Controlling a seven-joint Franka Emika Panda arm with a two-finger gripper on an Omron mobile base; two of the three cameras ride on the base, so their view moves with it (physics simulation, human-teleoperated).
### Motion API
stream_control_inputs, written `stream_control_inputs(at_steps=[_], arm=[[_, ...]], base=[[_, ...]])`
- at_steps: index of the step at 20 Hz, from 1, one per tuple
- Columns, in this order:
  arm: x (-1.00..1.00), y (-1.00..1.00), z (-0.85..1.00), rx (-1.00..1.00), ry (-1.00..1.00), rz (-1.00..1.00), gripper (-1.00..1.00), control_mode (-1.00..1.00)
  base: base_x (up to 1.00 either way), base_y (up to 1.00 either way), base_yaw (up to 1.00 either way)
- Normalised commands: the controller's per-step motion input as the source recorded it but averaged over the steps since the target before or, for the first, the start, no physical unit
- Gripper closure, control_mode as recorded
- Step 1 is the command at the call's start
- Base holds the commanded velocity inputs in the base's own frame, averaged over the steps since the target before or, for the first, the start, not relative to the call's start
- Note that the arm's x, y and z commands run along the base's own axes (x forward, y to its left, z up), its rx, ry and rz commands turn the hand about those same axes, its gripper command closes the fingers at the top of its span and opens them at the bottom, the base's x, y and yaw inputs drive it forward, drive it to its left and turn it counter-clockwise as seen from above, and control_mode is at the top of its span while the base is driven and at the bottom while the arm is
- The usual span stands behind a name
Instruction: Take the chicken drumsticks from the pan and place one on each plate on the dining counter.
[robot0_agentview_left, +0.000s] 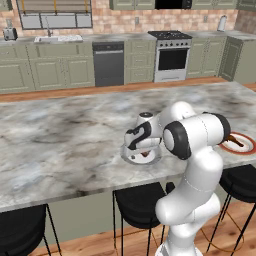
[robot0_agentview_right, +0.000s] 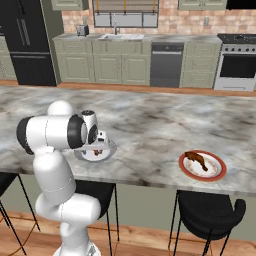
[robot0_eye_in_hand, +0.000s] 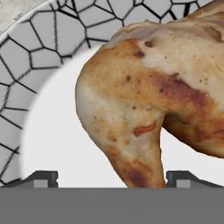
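The marbled table (robot0_agentview_right: 150, 125) carries both plates. At its near edge, the grey-rimmed plate (robot0_eye_in_hand: 39, 52) holds the pale drumstick (robot0_eye_in_hand: 144, 87); the pincer (robot0_eye_in_hand: 111, 177) hangs just above, jaws wide, the meat between them. Toward three o'clock, the red-rimmed plate (robot0_agentview_right: 216, 172) bears the darker drumstick (robot0_agentview_right: 195, 158).

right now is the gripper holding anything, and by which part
Nothing is held: the gripper is open, its fingertips apart on either side of the pale tan-brown drumstick lying on the grey-white rimmed plate.
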Motion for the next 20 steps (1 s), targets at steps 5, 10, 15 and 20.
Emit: stream_control_inputs(at_steps=[5, 10, 15, 20], arm=[[-0.06, -0.01, 0.02, 0.0, 0.02, -0.04, -1.0, -1.0], [-0.32, 0.0, 0.18, 0.0, 0.04, -0.16, -1.0, -1.0], [-0.31, -0.02, 0.37, 0.0, 0.0, -0.18, -1.0, -1.0], [-0.37, -0.07, 0.58, 0.0, 0.0, -0.14, -1.0, -1.0]], base=[[0.0, 0.0, 0.0], [0.0, 0.0, 0.0], [0.0, 0.0, 0.0], [0.0, 0.0, 0.0]])
